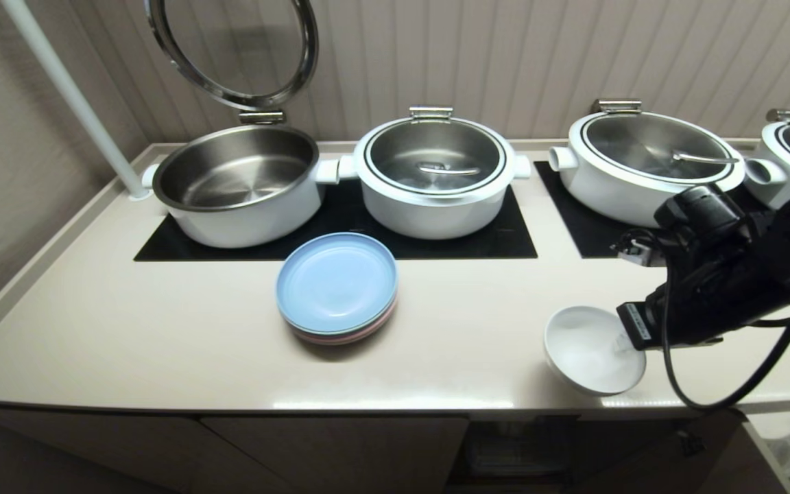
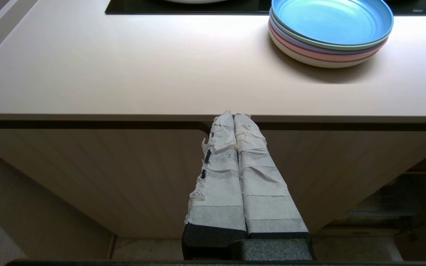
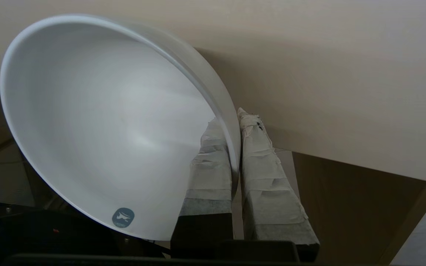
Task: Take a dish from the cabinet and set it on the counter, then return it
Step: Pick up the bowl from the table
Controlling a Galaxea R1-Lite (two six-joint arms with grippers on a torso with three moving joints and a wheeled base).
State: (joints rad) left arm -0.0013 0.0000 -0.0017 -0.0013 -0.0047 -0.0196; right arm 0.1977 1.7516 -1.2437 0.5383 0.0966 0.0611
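Note:
The dish [image 1: 590, 350], a small white bowl, hangs tilted over the front right edge of the cream counter [image 1: 162, 329]. My right gripper [image 1: 623, 341] is shut on its rim, one taped finger inside the bowl and one outside. The right wrist view shows the dish [image 3: 105, 122] close up, pinched in the right gripper [image 3: 231, 120], with the counter [image 3: 327, 74] behind it. I cannot tell whether the bowl touches the counter. Below the worktop the cabinet [image 1: 333, 446] shows a dark open bay [image 1: 505, 446]. My left gripper [image 2: 234, 115] is shut and empty, parked before a cabinet door [image 2: 124, 177].
A stack of flat plates [image 1: 337, 287], pale blue on top, sits mid-counter. Behind it, several white pots [image 1: 436, 178] stand on black hob panels [image 1: 340, 233]; the left pot [image 1: 237, 185] has its lid raised. A white pole [image 1: 73, 96] leans at the far left.

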